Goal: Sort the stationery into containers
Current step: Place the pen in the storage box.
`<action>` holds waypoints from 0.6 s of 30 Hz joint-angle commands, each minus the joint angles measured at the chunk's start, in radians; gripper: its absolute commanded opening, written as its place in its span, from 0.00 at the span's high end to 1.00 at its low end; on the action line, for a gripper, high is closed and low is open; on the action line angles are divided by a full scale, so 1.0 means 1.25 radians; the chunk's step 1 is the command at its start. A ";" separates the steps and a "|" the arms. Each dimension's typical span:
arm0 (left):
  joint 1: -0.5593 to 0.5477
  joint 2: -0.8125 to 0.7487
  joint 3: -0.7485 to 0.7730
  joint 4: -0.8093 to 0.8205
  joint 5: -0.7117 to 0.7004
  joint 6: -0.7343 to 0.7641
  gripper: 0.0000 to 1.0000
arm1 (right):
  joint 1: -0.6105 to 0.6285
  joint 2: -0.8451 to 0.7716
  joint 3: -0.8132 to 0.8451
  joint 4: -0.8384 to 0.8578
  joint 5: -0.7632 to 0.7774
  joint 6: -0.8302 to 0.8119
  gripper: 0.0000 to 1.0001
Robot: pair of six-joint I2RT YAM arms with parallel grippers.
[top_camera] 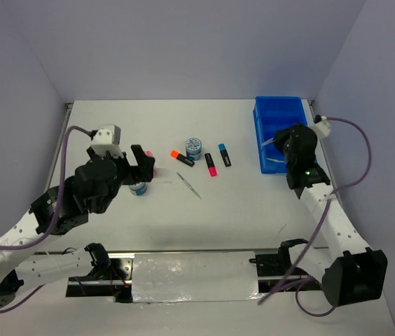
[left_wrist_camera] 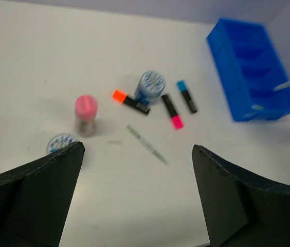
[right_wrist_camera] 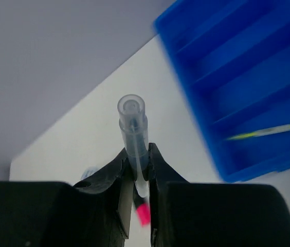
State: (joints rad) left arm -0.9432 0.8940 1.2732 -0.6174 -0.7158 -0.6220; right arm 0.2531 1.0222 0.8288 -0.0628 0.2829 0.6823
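1. The right arm (top_camera: 301, 155) reaches out over the blue tray (top_camera: 279, 112), which sits at the far right of the surface (top_camera: 239, 210). Its jaws are clenched on a clear pen (right_wrist_camera: 133, 131), pinching the barrel so that one end sticks out well past the tips.
2. Seen from above, that pen hangs over the near half of the tray and is not yet lying in any compartment.
3. A thin yellow-green pen (right_wrist_camera: 268, 131) lies in a compartment towards the tray's near end.
4. The left arm (top_camera: 96, 183) hovers over the left part of the surface, with its jaws spread wide and grasping nothing.
5. Just ahead of those jaws a pink bottle (left_wrist_camera: 86, 114) stands upright, with a round blue-and-white tub (left_wrist_camera: 60, 142) near it on the surface.
6. In the middle sits a second tub (left_wrist_camera: 150, 86), and an orange-capped highlighter (left_wrist_camera: 129, 101) lies right beside it.
7. To the right of that tub, a pink-capped highlighter (left_wrist_camera: 171, 111) and a blue-capped highlighter (left_wrist_camera: 187, 96) lie close together but not touching.
8. A thin pen (left_wrist_camera: 147, 144) lies slanted and on its own, nearer the arms than the highlighters.
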 commanded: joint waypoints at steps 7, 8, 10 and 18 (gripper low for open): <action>0.000 -0.114 -0.229 -0.058 0.073 0.019 0.01 | -0.298 0.274 0.156 -0.125 -0.045 0.118 1.00; 0.000 -0.115 -0.228 -0.066 0.070 0.019 0.01 | -0.298 0.296 0.170 -0.141 -0.048 0.121 1.00; -0.001 -0.122 -0.232 -0.075 0.067 0.018 0.01 | -0.312 0.338 0.189 -0.146 -0.043 0.119 1.00; -0.001 -0.132 -0.242 -0.066 0.088 0.019 0.01 | -0.341 0.391 0.120 -0.105 -0.070 0.176 1.00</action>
State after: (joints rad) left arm -0.9432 0.7345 0.9638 -0.7254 -0.6197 -0.6056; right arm -0.1646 1.4971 1.0050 -0.2214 0.2127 0.8577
